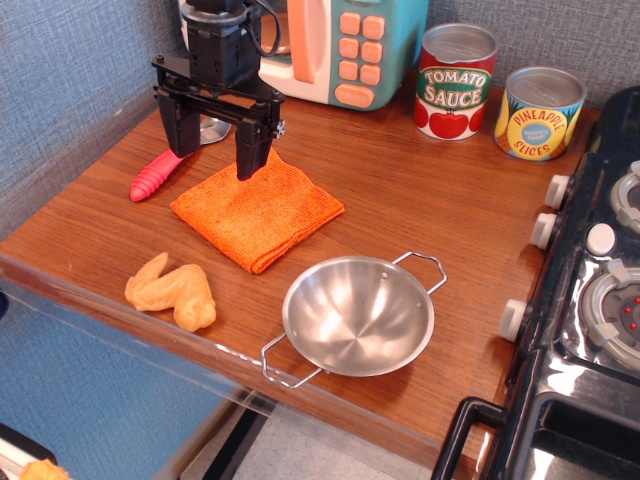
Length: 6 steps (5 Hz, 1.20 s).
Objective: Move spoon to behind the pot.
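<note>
The spoon point(158, 175) lies on the wooden counter at the back left; its ribbed pinkish-red handle points front left and its shiny bowl point(212, 130) is partly hidden behind the gripper. The black gripper point(215, 153) hangs open just above the spoon, with one finger point(181, 128) over the handle's upper end and the other finger point(250, 150) over the orange cloth's back corner. It holds nothing. The shiny steel pot point(358, 315) with two wire loop handles sits empty near the front edge, well to the right of the spoon.
A folded orange cloth point(258, 208) lies between spoon and pot. A toy chicken piece point(173, 292) sits front left. A toy microwave point(330, 45), a tomato sauce can point(455, 82) and a pineapple can point(540, 113) stand along the back. A toy stove point(590, 300) borders the right.
</note>
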{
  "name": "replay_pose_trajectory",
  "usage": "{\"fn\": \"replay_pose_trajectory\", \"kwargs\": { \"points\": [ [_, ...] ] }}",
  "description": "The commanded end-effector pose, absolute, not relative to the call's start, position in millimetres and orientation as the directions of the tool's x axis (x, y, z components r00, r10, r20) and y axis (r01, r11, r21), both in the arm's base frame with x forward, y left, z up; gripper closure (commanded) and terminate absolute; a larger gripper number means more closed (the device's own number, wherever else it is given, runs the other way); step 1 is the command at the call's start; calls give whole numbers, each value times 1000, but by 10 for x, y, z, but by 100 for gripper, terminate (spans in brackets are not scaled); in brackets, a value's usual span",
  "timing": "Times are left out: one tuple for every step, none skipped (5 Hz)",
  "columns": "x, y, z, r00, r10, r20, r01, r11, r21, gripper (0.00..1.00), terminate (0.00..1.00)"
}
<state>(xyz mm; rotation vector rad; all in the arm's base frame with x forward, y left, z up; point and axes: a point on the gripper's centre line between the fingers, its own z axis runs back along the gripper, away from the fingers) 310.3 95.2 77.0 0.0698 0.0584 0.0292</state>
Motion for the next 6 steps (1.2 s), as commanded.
{"fn": "replay_pose_trajectory", "kwargs": {
  "points": [
    [3103, 952, 770, 998, 31, -57, -27, 997, 71, 0, 0],
    [3153, 1205, 745, 998, 48, -36, -44, 994, 97, 0, 0],
    [3206, 1457, 682, 997, 77, -11, -76, 993, 87, 0, 0],
    [3259, 1629, 638, 997, 70, 9, -71, 993, 100, 0, 0],
    [3299, 1835, 454, 998, 56, 9, -57, 993, 99, 0, 0],
    [3351, 1937, 373, 998, 57, 16, -58, 995, 80, 0, 0]
  ]
}}
